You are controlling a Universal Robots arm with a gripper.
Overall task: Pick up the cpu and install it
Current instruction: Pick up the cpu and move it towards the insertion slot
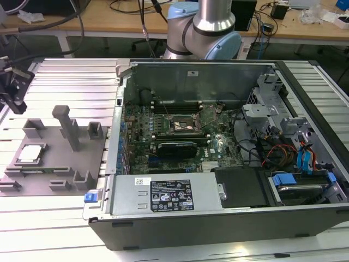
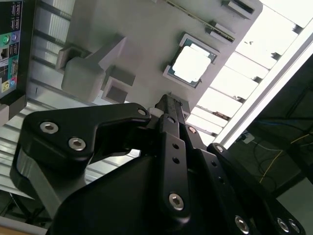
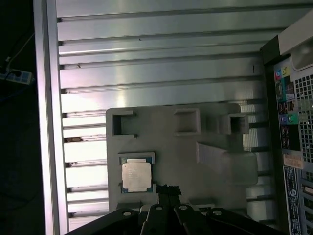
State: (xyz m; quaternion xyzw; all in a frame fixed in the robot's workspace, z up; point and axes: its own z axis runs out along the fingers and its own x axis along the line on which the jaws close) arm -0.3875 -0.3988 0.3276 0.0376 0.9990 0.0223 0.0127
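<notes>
Silvery cpu (image 1: 30, 154) lies in the grey fixture (image 1: 57, 159) at the exterior view's lower left; the gripper (image 3: 168, 189), jaws together, hangs just beside it, so descending shut could knock or scratch it

Cpu (image 3: 136, 176) lies flat (silvery top up) on grey fixture (image 3: 186, 161).

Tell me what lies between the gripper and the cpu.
In the first wrist view, only a short stretch of the grey plate shows between the gripper and the cpu; they are apart.
</notes>
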